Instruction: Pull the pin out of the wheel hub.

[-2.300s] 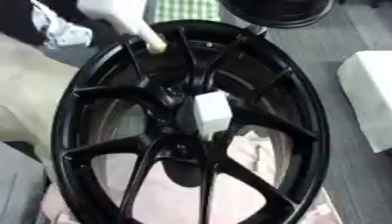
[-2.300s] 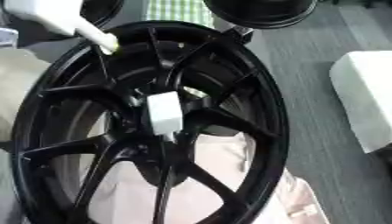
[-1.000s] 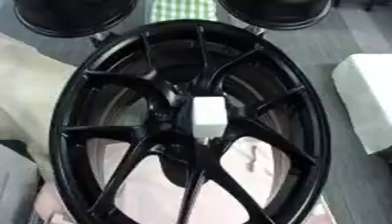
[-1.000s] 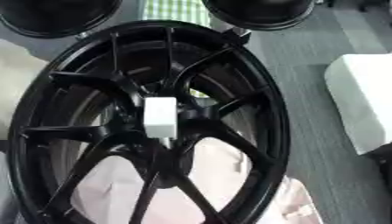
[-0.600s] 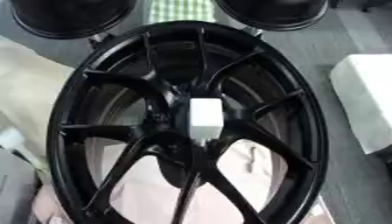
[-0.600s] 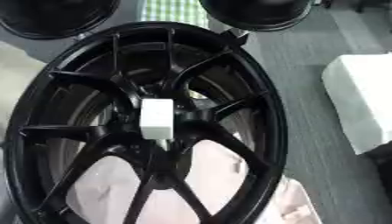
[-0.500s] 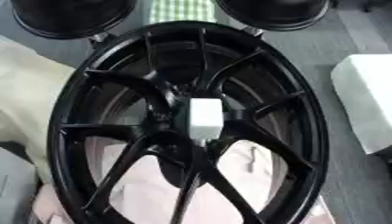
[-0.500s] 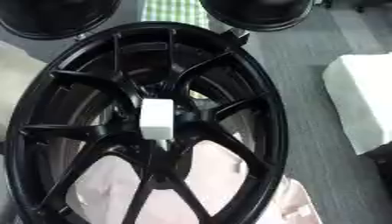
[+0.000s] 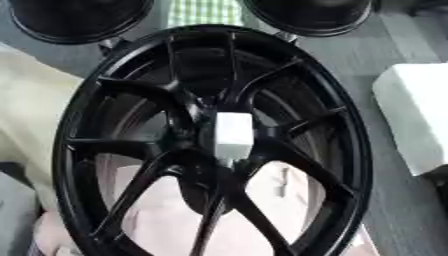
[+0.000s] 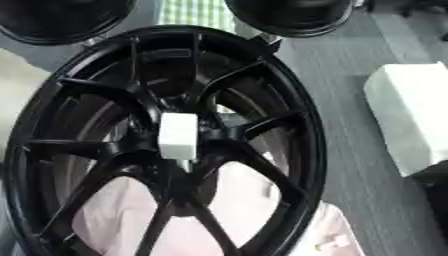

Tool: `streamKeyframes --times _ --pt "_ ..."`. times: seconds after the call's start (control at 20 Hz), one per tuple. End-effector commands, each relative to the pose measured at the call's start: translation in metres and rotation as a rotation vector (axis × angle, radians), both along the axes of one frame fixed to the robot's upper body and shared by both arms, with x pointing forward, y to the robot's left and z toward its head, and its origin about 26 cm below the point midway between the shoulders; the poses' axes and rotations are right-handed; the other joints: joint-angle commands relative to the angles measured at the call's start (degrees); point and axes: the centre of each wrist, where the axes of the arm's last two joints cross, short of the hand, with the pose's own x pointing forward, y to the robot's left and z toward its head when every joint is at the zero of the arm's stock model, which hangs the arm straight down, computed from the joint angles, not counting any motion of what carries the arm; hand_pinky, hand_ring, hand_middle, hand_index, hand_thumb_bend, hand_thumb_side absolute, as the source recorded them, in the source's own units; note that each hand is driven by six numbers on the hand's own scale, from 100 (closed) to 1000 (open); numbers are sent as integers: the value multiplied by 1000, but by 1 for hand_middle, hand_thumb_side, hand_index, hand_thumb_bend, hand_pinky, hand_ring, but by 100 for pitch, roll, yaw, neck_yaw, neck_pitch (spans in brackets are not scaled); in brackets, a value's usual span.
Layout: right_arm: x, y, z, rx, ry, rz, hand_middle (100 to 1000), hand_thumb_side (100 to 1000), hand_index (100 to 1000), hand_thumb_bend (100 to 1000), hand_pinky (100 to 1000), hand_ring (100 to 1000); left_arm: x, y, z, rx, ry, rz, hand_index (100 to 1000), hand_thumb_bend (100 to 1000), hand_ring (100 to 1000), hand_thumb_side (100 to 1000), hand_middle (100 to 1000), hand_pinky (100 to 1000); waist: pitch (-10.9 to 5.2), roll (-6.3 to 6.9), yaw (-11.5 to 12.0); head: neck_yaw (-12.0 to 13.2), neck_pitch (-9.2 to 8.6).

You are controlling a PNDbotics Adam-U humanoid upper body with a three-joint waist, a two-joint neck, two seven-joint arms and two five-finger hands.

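Looking down through my left eye, I see a black spoked wheel [image 9: 210,145] lying almost flat and filling the picture, its rim running from near the top edge to past the bottom. At its hub sits a white block-shaped piece [image 9: 233,136], which I take to be the pin I am meant to pull; it juts out of the centre where the spokes meet, so its faces stand proud and open to a pinch. Neither of my hands shows here, so I cannot speak of my fingers. Pale pink cloth [image 9: 175,220] shows through the lower spoke gaps, likely padding behind or under the wheel. Two more dark wheels [image 9: 79,17] lean at the top corners, with a green-checked strip [image 9: 203,11] between them. A white box [image 9: 420,115] lies on the grey floor by the right edge, well apart from the rim.

Through my right eye the same wheel sits further left, and the pin [image 10: 178,136] shows a lit front face and a shaded side, perhaps slightly tilted, though I cannot be sure. My hands are absent here too. The grey floor [image 10: 350,100] between the rim and the white box gives open room on the right, so I judge my right arm could come in from that side without meeting anything. The spokes crowd the hub closely, so my fingers would have to reach the pin from above, not from the side.
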Motion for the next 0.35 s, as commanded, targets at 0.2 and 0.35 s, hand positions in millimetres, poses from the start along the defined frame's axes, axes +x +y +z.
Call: streamKeyframes --times 0.2,0.35 --pt "-4 4 9 -7 -45 21 612 371 762 100 854 753 4 -43 -4 -197 -156 -194 690 377 557 484 515 623 -87 -42 -37 26 -113" --pt "-5 2 10 -11 -45 14 612 371 762 100 854 753 3 -59 -14 -281 -160 -279 690 377 557 484 515 623 -94 -20 0 -25 -109"
